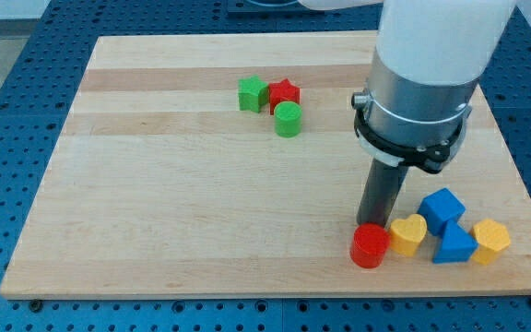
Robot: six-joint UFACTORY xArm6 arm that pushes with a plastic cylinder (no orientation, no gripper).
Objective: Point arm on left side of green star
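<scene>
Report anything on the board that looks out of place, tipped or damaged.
Nothing looks damaged or spilled. The task names a green star, and the green pieces look like a green star and a green cylinder; the other star is the red star. My tip sits far away, behind the red cylinder.

Red cylinder touches my tip — board's left half open.

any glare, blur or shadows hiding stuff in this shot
Camera view: sharp, evenly lit, no glare on the wooden board. Soft shadows only. The white arm body is cropped at the view's top. The dark rod's tip is hidden behind the red cylinder block, far from the green star-shaped block.
</scene>
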